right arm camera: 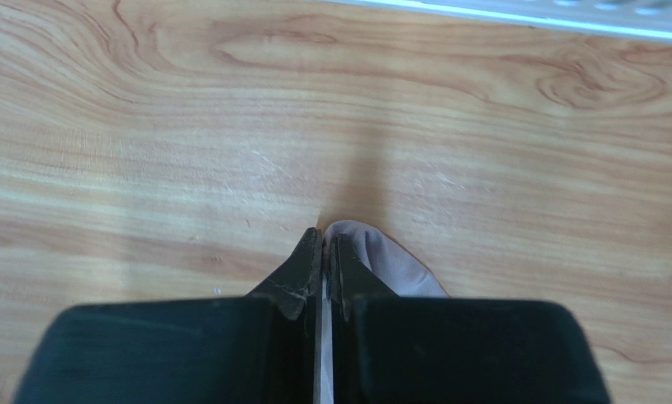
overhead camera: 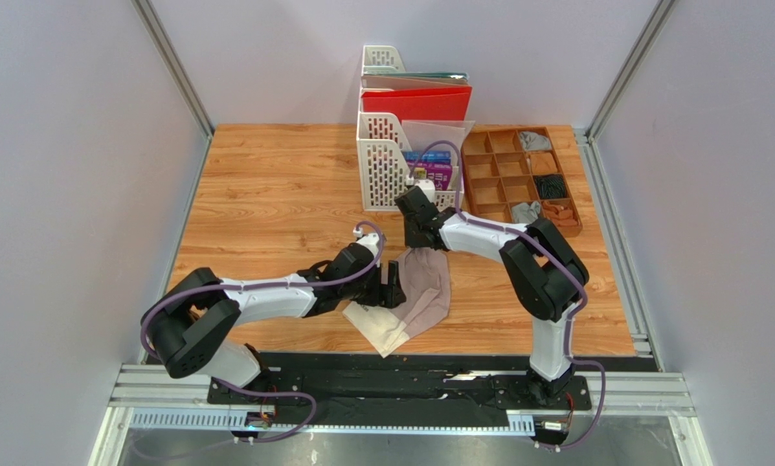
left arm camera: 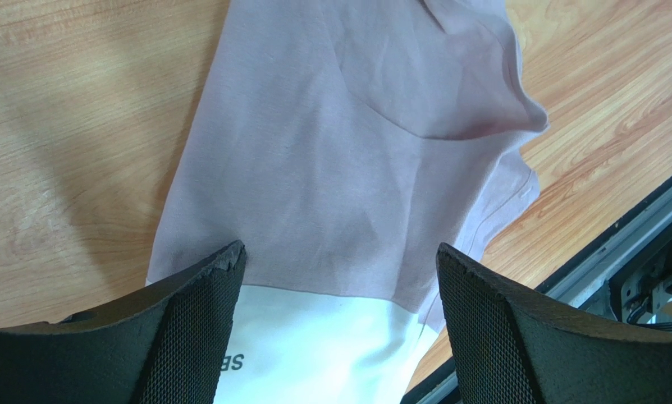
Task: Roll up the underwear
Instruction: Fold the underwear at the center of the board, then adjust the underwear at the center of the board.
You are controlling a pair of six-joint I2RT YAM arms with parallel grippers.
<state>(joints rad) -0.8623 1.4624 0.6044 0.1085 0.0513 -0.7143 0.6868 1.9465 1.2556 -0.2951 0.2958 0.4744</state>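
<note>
The pale pinkish-beige underwear (overhead camera: 427, 286) lies spread on the wooden table, its cream edge band (overhead camera: 376, 325) toward the near edge. My left gripper (overhead camera: 393, 288) is open just above it. In the left wrist view the fingers (left arm camera: 187, 328) straddle the pink cloth (left arm camera: 339, 168) and the cream band (left arm camera: 322, 345). My right gripper (overhead camera: 422, 238) is shut on the garment's far edge, and a fold of cloth (right arm camera: 385, 261) pokes out beside its shut tips (right arm camera: 325, 240). Grey cloth bundles (overhead camera: 534, 141) sit in the tray. I cannot tell if one is the grey underwear.
White file racks (overhead camera: 386, 170) with a red folder (overhead camera: 415, 102) stand at the back just behind my right gripper. A wooden divider tray (overhead camera: 474, 180) with rolled cloths is at the back right. The black rail (overhead camera: 401, 374) runs along the near table edge.
</note>
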